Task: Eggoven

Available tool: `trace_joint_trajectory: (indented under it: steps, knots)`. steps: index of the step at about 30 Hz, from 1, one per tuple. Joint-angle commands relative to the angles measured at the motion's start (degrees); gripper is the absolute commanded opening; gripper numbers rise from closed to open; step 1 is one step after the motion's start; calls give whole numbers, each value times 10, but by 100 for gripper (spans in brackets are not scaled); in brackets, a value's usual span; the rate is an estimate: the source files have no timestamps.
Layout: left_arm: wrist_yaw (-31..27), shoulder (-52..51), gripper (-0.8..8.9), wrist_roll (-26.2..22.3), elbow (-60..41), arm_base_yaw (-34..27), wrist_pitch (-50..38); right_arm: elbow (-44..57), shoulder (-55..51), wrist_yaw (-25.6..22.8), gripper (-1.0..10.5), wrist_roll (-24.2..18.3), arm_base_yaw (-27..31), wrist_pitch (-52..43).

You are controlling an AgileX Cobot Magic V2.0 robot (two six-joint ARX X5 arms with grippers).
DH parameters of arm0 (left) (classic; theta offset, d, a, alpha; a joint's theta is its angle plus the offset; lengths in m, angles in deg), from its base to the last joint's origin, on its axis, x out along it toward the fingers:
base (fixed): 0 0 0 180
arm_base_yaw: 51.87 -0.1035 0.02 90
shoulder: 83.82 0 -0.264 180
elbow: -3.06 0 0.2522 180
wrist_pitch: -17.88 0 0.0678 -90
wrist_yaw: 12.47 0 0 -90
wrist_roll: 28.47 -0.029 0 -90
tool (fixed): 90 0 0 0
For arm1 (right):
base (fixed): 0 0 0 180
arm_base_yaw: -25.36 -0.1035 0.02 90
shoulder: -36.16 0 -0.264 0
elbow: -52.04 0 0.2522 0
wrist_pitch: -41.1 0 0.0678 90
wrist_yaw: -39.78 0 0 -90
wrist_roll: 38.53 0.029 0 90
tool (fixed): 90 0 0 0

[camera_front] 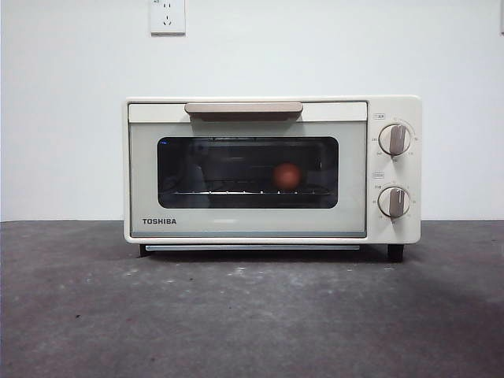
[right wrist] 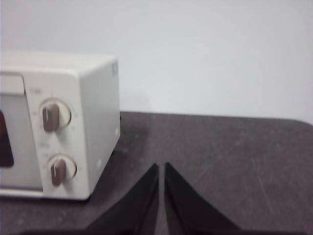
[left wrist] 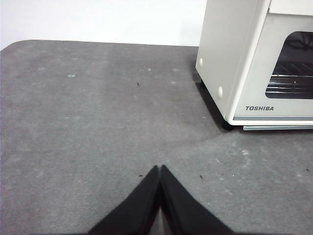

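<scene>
The cream TOSHIBA toaster oven [camera_front: 272, 169] stands on the dark table with its door shut. Through the dark glass window the reddish-brown egg [camera_front: 287, 176] rests on the wire rack inside, right of the window's middle. My left gripper [left wrist: 160, 169] is shut and empty, low over the table off the oven's [left wrist: 244, 58] left front corner. On the other side, my right gripper [right wrist: 161, 167] is shut and empty too, beside the oven's [right wrist: 73, 122] knob end. Neither gripper shows in the front view.
Two knobs [camera_front: 394, 139] sit one above the other on the oven's right panel, and the tan handle [camera_front: 243, 108] runs along the door's top. A wall socket [camera_front: 167, 16] is on the white wall behind. The grey table [camera_front: 252, 315] stretches in front.
</scene>
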Motion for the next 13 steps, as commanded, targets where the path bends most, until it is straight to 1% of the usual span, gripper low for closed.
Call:
trace_joint_trajectory:
  steps: [1, 13]
  knots:
    - [0, -1, 6, 1, -12, -1, 10, 4, -3, -2, 5, -7, 3, 20]
    - [0, -1, 6, 2, -12, -1, 10, 4, -3, -2, 5, -3, 4, 144]
